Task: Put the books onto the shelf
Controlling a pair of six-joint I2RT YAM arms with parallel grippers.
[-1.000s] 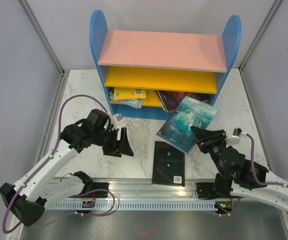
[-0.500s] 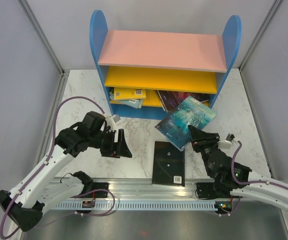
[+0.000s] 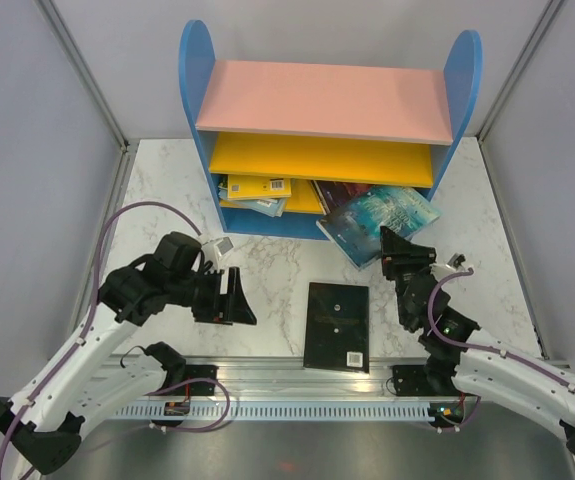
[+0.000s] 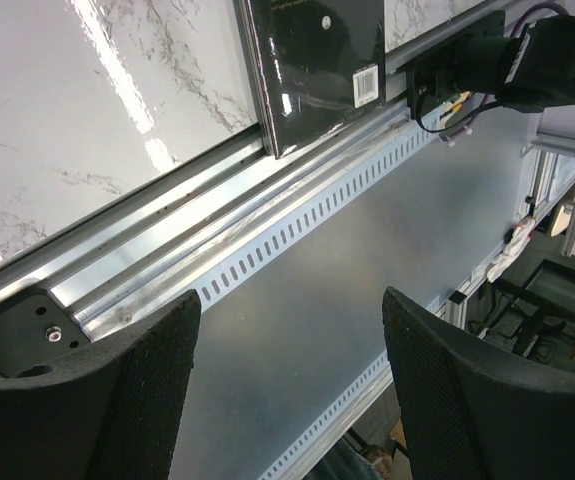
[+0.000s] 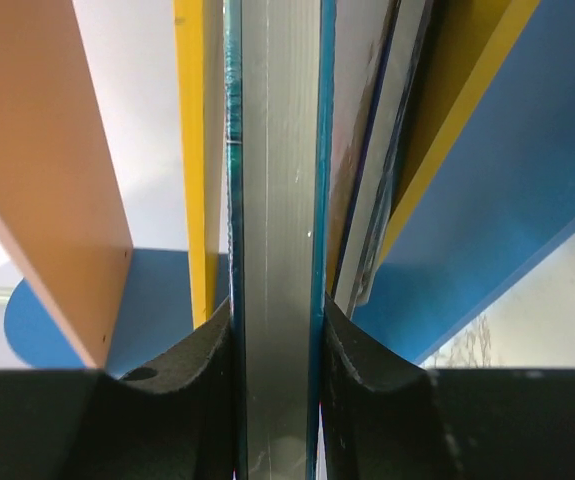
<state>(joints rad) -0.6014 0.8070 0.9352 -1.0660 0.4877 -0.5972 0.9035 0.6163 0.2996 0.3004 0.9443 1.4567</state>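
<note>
Your right pincer (image 3: 395,243) clamps the teal book (image 3: 382,218), far edge inside the bottom level of the shelf (image 3: 322,100). Your left pincer (image 3: 235,296) gapes empty, 9 o'clock from the black book (image 3: 337,325) on the desk (image 3: 167,190).

- Shelf (image 3: 322,100): upright, with blue sides, a pink top and yellow inner boards.
- Teal ocean book (image 3: 382,222): pinched in my right pincer (image 3: 397,250), far end tilted into the bottom bay.
- Black book (image 3: 337,325): lies flat on the table (image 3: 167,190), barcode at the near end.
- Yellow books (image 3: 257,190) and a dark one (image 3: 339,198): lie in the bottom bay (loosely, not upright).
</note>
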